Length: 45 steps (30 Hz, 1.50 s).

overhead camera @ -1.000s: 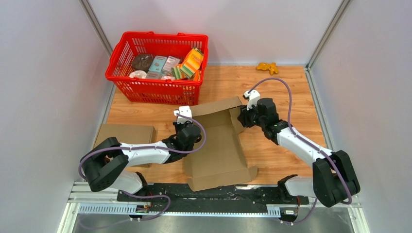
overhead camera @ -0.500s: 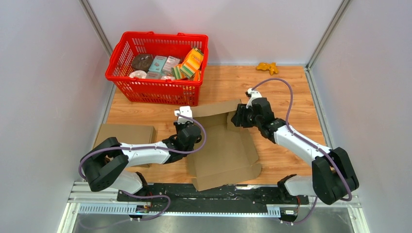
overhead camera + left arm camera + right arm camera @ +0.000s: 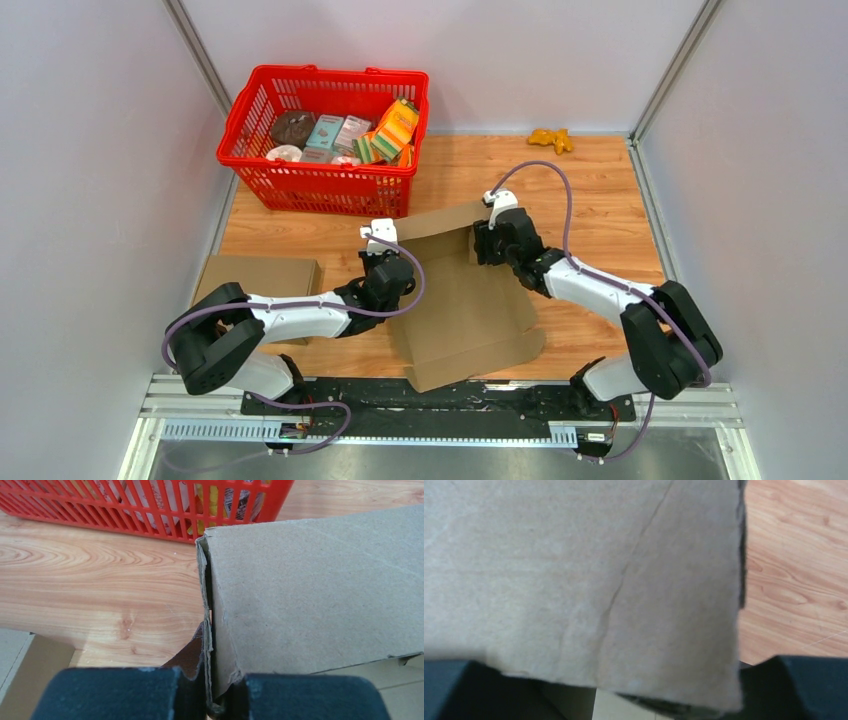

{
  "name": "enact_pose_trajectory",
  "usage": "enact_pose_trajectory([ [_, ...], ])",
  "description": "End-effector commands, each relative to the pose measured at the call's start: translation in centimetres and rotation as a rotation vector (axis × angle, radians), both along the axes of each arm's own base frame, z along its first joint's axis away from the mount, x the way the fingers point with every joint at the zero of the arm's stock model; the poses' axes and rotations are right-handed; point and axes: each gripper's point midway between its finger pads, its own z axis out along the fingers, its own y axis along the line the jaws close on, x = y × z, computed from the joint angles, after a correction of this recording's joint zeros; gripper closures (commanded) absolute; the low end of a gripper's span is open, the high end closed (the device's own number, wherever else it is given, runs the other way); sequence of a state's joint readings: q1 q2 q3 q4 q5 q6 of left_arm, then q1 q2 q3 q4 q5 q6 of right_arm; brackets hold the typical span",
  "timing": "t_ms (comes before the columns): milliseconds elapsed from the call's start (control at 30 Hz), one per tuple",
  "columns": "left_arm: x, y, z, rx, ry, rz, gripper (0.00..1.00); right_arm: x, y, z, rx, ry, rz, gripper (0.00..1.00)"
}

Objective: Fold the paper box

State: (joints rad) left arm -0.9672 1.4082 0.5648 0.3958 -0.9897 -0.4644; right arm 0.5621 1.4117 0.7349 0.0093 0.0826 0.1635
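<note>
Cardboard box (image 3: pixel 465 305) sits half-formed on wooden table (image 3: pixel 600 190). Left gripper (image 3: pixel 212 695) clamps its left side; right gripper (image 3: pixel 487 243) spread, loose at rear flap (image 3: pixel 435 220). Best: press flap along crease, clamp steady.

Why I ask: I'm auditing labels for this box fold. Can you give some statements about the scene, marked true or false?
1. The left tool pinches an edge of the cardboard box. True.
2. The red basket is empty. False: it holds packaged goods.
3. A second cardboard piece lies beside the left arm. True.
4. The yellow object sits inside the box. False: it lies by the far wall, well apart.
</note>
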Motion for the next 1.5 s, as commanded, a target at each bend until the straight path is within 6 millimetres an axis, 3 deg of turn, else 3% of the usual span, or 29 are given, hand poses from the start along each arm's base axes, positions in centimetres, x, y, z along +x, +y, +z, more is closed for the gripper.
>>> enact_pose_trajectory([
  [0, -0.3, -2.2, 0.1, -0.046, 0.021, -0.088, 1.00, 1.9, 2.0, 1.1, -0.007, -0.127, -0.050, 0.56],
  [133, -0.4, -2.3, 0.0, -0.044, 0.022, -0.089, 1.00, 2.6, 1.4, 0.8, -0.036, -0.200, -0.147, 0.78],
  [267, -0.4, -2.3, -0.1, -0.045, 0.022, -0.090, 1.00, 2.5, 1.5, -0.1, -0.032, -0.261, -0.191, 0.88],
  [333, -0.4, -2.2, -0.1, -0.045, 0.022, -0.089, 1.00, 2.9, 1.2, -0.2, -0.044, -0.298, -0.251, 0.98],
  [467, -0.4, -2.1, 0.0, -0.046, 0.021, -0.087, 1.00, 2.5, 2.1, 0.1, -0.040, -0.339, -0.306, 1.00],
  [600, -0.5, -2.1, 0.0, -0.046, 0.022, -0.087, 1.00, 2.4, 1.1, 0.5, 0.001, -0.349, -0.389, 1.00],
  [733, -0.5, -1.9, 0.0, -0.051, 0.019, -0.084, 1.00, 1.8, 0.6, 0.3, 0.004, -0.357, -0.366, 1.00],
  [767, -0.6, -2.0, 0.0, -0.055, 0.017, -0.085, 1.00, 1.8, 1.0, 0.4, 0.020, -0.349, -0.330, 0.99],
  [900, -0.6, -1.9, 0.0, -0.056, 0.016, -0.085, 1.00, 1.4, 0.7, 1.0, 0.050, -0.358, -0.291, 0.48],
  [1033, -0.6, -1.9, 0.1, -0.062, 0.011, -0.082, 1.00, 1.7, -0.1, 1.5, 0.040, -0.368, -0.282, 0.45],
  [1167, -0.6, -1.9, 0.1, -0.061, 0.012, -0.082, 1.00, 2.6, -0.7, 1.8, 0.017, -0.373, -0.306, 0.54],
  [1267, -0.6, -1.8, 0.0, -0.060, 0.012, -0.079, 1.00, 3.1, -1.0, 1.5, -0.007, -0.372, -0.335, 0.93],
  [1300, -0.6, -1.8, 0.1, -0.061, 0.010, -0.074, 1.00, 3.2, -1.0, 1.4, -0.012, -0.366, -0.345, 1.00],
  [1467, -0.6, -1.4, 0.1, -0.065, 0.010, -0.051, 1.00, 3.1, -0.2, 0.2, 0.022, -0.331, -0.332, 1.00],
])
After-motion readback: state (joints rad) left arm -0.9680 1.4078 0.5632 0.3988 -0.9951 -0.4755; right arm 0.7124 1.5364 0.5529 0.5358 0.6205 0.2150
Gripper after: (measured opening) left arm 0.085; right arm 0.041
